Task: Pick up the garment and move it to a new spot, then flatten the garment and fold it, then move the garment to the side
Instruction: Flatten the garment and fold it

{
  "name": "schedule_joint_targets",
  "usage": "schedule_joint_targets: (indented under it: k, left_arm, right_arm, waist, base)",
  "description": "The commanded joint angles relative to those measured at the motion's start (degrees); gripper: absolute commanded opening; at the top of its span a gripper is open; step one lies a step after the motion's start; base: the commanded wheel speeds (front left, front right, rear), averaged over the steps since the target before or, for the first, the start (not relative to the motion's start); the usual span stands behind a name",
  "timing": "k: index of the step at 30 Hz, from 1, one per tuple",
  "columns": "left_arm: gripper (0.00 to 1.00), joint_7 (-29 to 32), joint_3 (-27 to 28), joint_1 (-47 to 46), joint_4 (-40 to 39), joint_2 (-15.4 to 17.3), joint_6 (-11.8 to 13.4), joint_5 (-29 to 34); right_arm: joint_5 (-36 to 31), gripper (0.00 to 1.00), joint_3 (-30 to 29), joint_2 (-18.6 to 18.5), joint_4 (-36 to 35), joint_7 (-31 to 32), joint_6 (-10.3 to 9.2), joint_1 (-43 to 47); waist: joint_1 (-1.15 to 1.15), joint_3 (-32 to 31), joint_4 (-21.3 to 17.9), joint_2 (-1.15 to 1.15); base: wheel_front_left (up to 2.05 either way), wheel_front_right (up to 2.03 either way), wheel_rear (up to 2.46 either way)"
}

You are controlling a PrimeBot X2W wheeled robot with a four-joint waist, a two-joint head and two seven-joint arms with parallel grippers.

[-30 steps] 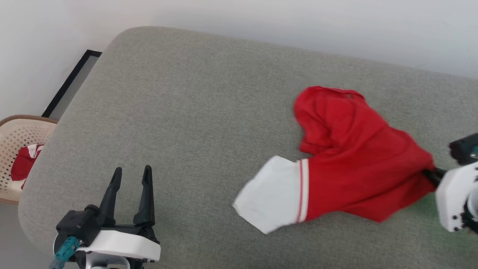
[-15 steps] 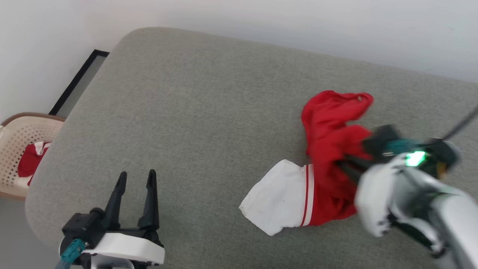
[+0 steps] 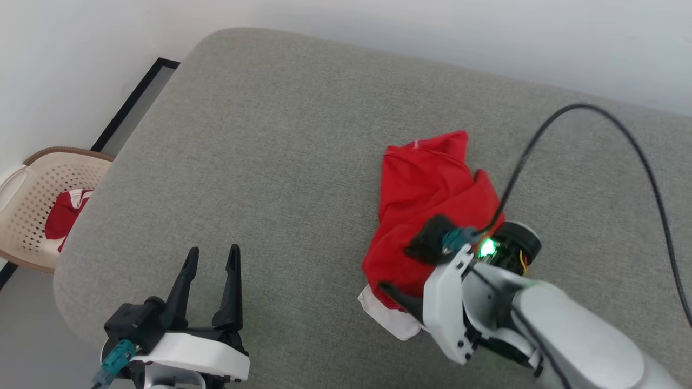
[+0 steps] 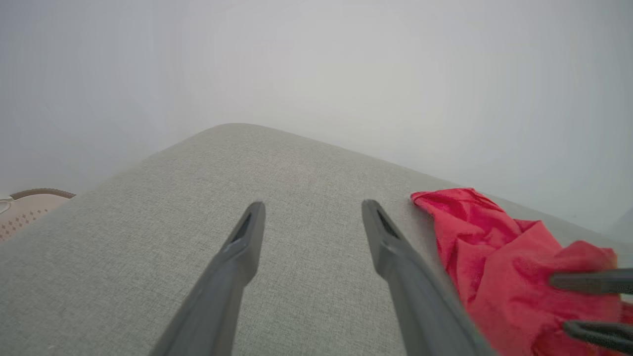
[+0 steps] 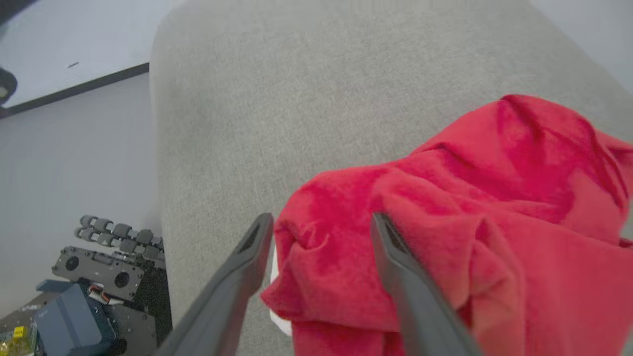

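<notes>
Beige plastic makes the basket [image 3: 32,200], which sits on the floor off the left end of the grey cushion [image 3: 281,135]. It has a small red and white bundle [image 3: 62,216] inside, and that is not the one to fold. Over the cushion's near left corner hangs the left gripper [image 3: 212,250]. Its two dark fingers are spread wide and empty, likely waiting until both arms are needed. Right of the cushion's middle lies the garment [image 3: 427,189], a red T-shirt bunched in a heap. A bit of white sleeve [image 3: 389,319] pokes out toward the cushion's near side. The right gripper [image 5: 321,220] sits low over that heap, its fingers apart, with loose red cloth between them and nothing pinched. I think the shirt sits here because the cushion has bare room all around for spreading it. Flattening looks like the next job, but the heap hides the corners, so finding an edge may be tricky. A black cable [image 3: 594,108] loops above the cushion's right part.
</notes>
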Motion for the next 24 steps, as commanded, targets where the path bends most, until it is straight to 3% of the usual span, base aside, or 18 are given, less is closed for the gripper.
schedule_joint_targets:
  k: [1,7,15,24]
  left_arm:
    - [1.0,-0.3,0.19,-0.06,-0.11,0.31,-0.16,-0.25]
    - [1.0,-0.3,0.52,1.05,-0.23,0.75,-0.17,-0.42]
    - [1.0,-0.29,0.31,1.52,-1.05,0.97,-0.18,-0.55]
    - [1.0,-0.29,-2.51,-0.89,-0.88,0.57,-0.18,-1.76]
  right_arm:
    - [1.92,1.0,-0.86,-0.07,0.6,-1.56,-0.03,-1.06]
    - [4.68,1.0,-4.45,-2.58,-1.77,-3.45,-0.03,-0.68]
    - [2.94,1.0,-15.93,-6.1,-4.59,-2.59,-0.03,2.66]
    - [1.59,1.0,-21.2,-5.64,1.75,-0.96,-0.02,2.87]
  waist:
    - [0.0,-0.37,-0.53,0.0]
    - [0.0,-1.15,-1.81,0.0]
    - [0.0,-0.8,-2.8,0.0]
    - [0.0,2.34,0.56,0.0]
  base:
    - [0.0,0.0,0.0]
    - [0.0,0.0,0.0]
    - [0.0,0.0,0.0]
    - [0.0,0.0,0.0]
